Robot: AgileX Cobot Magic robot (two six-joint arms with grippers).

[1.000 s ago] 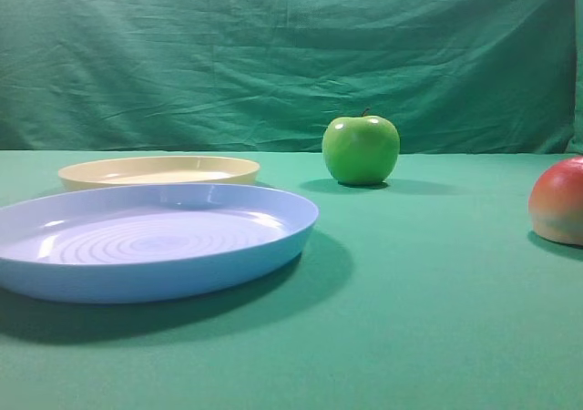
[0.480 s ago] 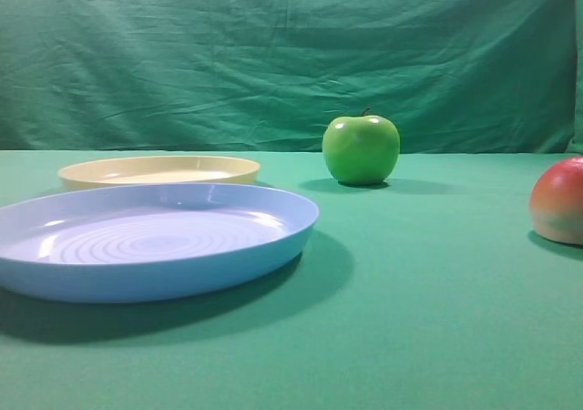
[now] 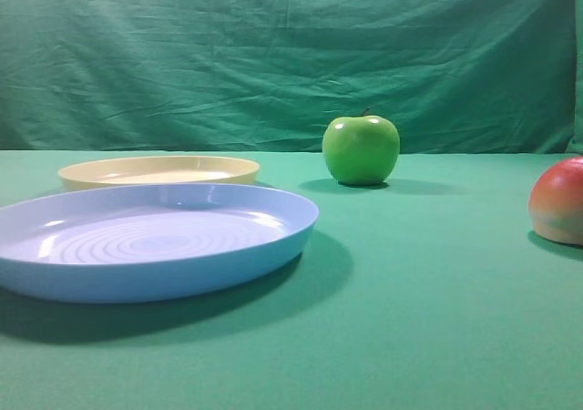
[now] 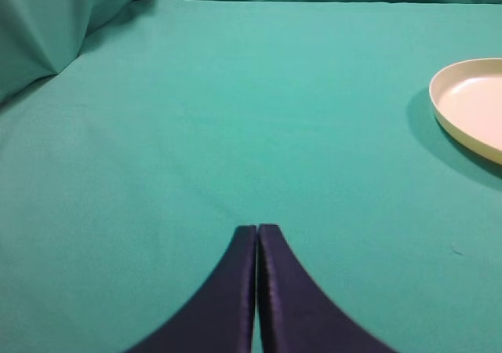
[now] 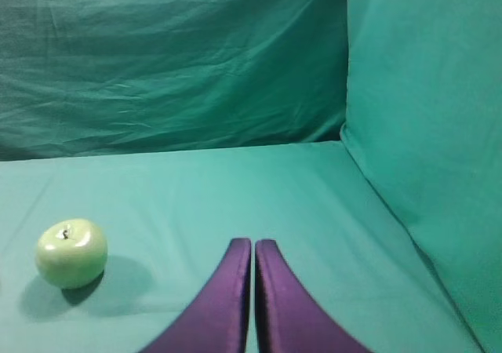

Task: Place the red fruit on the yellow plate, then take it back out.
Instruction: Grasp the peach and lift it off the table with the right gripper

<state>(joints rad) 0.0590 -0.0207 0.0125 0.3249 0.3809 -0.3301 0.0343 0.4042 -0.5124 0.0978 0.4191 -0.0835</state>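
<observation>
Even, bright illumination is recorded in all three views, with light arriving from above. A soft shadow is cast right of and beneath the blue plate (image 3: 155,241), and a fainter one beside the green apple (image 3: 361,149), on which small glare spots are noted. Mild softness is observed throughout; in the right wrist view the apple appears washed out. The cloth backdrop (image 3: 291,55) is dimmer.

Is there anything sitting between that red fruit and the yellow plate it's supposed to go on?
The red fruit lies far right, the yellow plate far left behind the blue plate. The green apple sits between them, set further back; a lifted carry likely clears it.
</observation>
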